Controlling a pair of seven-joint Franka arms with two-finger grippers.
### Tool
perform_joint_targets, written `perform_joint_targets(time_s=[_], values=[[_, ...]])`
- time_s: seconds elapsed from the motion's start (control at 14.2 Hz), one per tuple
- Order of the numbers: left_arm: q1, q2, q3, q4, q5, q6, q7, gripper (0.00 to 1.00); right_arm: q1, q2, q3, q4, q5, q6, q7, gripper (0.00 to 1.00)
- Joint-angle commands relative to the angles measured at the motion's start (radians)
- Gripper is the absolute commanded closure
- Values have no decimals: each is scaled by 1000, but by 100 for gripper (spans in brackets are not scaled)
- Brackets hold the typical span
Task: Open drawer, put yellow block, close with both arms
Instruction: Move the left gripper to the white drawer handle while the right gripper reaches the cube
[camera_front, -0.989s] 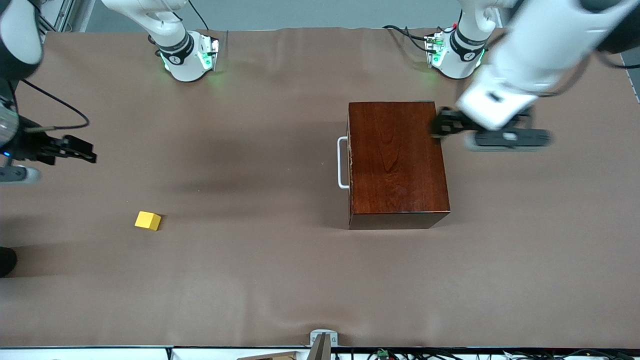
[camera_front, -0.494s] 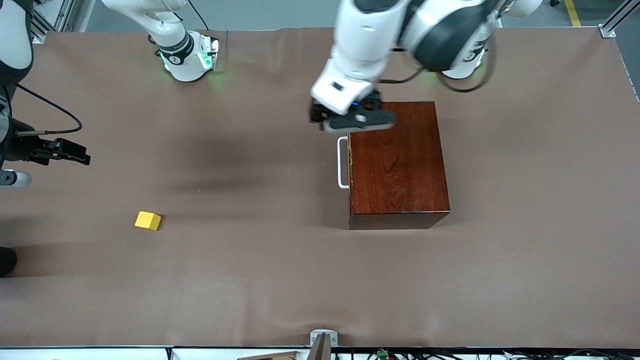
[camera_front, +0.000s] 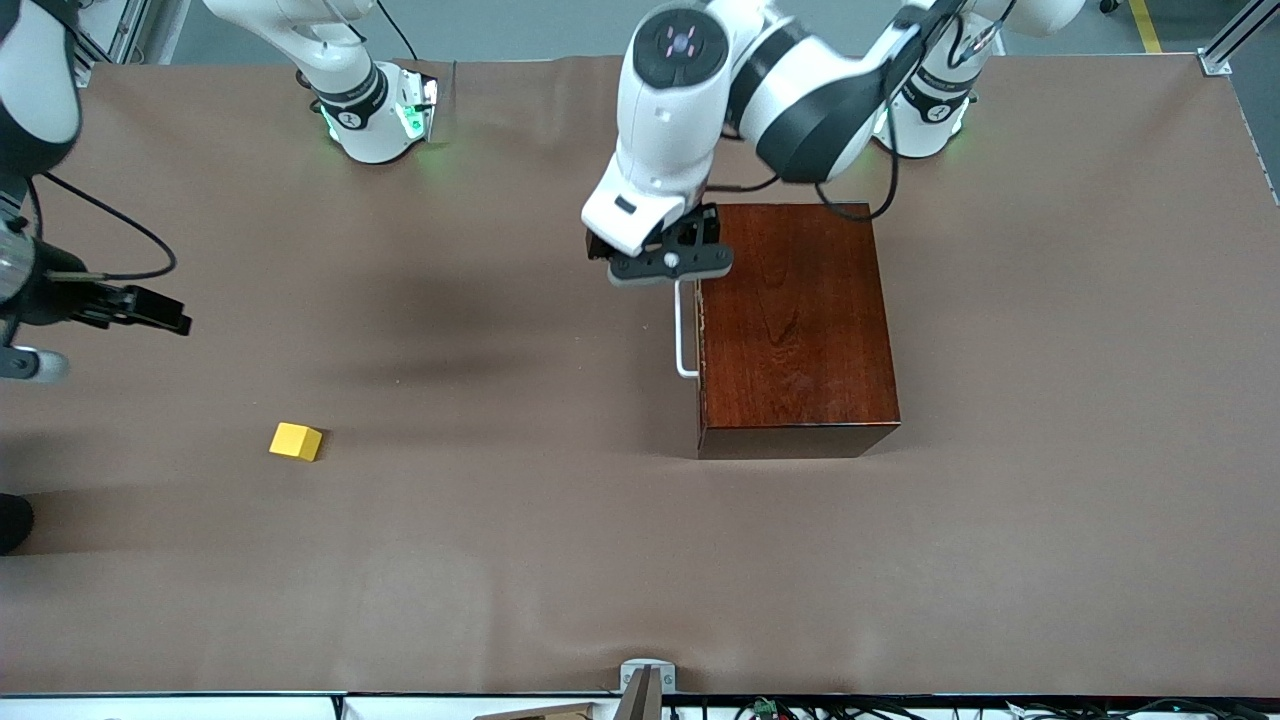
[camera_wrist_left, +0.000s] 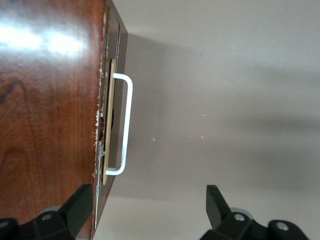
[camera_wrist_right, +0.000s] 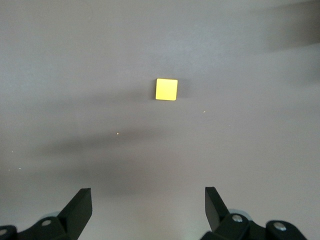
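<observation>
The drawer sits shut in its dark mahogany box (camera_front: 795, 320) (camera_wrist_left: 50, 100), with the white U-shaped handle (camera_front: 683, 330) (camera_wrist_left: 125, 122) facing the right arm's end of the table. My left gripper (camera_front: 660, 262) (camera_wrist_left: 147, 207) hangs open over the box's corner, at the handle's end nearest the robot bases. One finger is over the box top, the other over the bare table. The yellow block (camera_front: 296, 441) (camera_wrist_right: 166, 89) lies alone toward the right arm's end of the table. My right gripper (camera_front: 165, 312) (camera_wrist_right: 148, 207) is open and empty, up in the air, with the block ahead of its fingers.
A brown cloth (camera_front: 500, 560) covers the table. The two arm bases (camera_front: 375, 115) (camera_front: 915, 110) stand along the edge farthest from the front camera. A small metal bracket (camera_front: 645, 680) sits at the edge nearest to it. A black cable (camera_front: 120, 230) trails from the right wrist.
My left arm has swung from the box's end toward the right arm's side, across the box top, to above the handle. The right gripper has barely shifted. The block and box have not moved.
</observation>
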Motion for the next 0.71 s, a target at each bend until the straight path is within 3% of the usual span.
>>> perform_joint_targets(time_s=[0.0, 0.64], values=[[-46, 72, 1, 27, 108, -5, 19, 0, 18, 96, 4, 39, -5, 22, -5, 0], [-63, 190, 15, 30, 205, -2, 69, 0, -31, 234, 1, 38, -3, 155, -29, 0]])
